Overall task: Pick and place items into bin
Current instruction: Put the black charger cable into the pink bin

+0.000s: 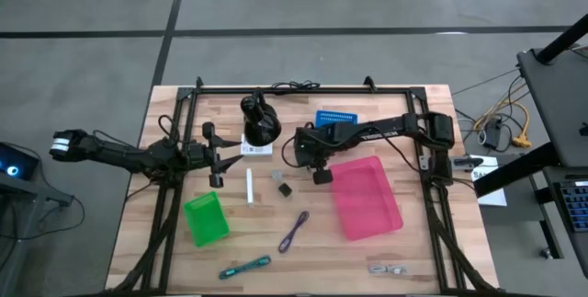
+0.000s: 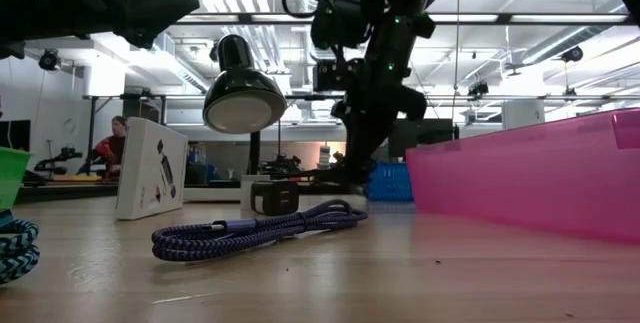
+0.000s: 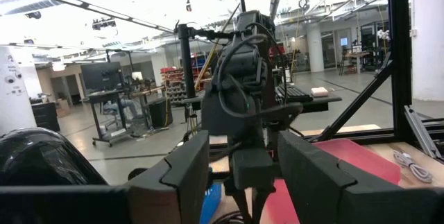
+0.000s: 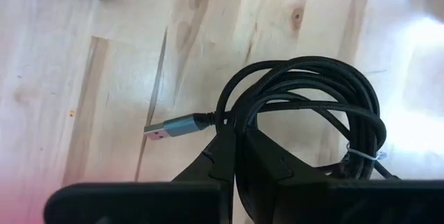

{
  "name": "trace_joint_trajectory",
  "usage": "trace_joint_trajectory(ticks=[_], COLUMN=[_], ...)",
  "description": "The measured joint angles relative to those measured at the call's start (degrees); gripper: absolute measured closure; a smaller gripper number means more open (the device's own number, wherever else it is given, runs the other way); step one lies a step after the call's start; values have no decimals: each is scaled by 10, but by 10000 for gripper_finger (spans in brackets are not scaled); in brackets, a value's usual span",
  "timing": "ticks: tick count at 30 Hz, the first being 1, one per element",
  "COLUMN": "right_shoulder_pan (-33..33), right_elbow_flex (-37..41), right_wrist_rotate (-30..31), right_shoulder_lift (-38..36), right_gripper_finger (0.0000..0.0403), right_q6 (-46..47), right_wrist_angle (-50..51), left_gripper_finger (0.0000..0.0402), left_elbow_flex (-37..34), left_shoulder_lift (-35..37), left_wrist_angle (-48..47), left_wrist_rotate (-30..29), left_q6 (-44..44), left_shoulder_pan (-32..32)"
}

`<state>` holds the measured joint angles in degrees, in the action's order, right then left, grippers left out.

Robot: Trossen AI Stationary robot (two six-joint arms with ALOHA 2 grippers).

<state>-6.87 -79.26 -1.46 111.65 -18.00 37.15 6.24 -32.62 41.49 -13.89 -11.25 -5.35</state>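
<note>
My right gripper [image 4: 239, 141] is shut on the black coiled cable [image 4: 312, 106], just left of the pink bin [image 1: 367, 196] in the high view. The cable's silver plug [image 4: 168, 129] sticks out sideways over the wood. A tiny dark block [image 1: 285, 188], a white stick [image 1: 249, 187], a purple cable [image 1: 294, 231], a teal cable [image 1: 245, 267] and a silver piece [image 1: 387, 268] lie flat on the table. My left gripper [image 1: 217, 163] waits open at the left, raised, with nothing between its fingers. My right gripper pinches several strands of the cable's coil [image 4: 232, 116] between its two fingers, on the side of the loop where the plug comes out. The fingers come steeply from above, pointing down. The coil stays looped around the fingertips; whether it is clear of the table I cannot tell.
A green bin [image 1: 205, 219] stands at the near left. A large black rounded lamp-like object [image 1: 260, 122], a white card [image 1: 257, 148] and a blue block [image 1: 335, 119] sit at the far middle. A black frame [image 1: 303, 88] rims the table.
</note>
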Motion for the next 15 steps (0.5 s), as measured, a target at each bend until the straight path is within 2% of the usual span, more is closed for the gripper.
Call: trace_joint_trajectory(ticks=[15], right_shoulder_pan=[0], right_elbow_flex=[0], right_wrist_rotate=[0], right_shoulder_lift=[-40], right_gripper_finger=[394], right_q6=[-1], right_wrist_angle=[2], left_gripper_finger=[244], left_elbow_flex=[0], left_shoulder_lift=[0], left_wrist_angle=[0], left_wrist_rotate=[0], left_q6=[0], left_shoulder_pan=[0])
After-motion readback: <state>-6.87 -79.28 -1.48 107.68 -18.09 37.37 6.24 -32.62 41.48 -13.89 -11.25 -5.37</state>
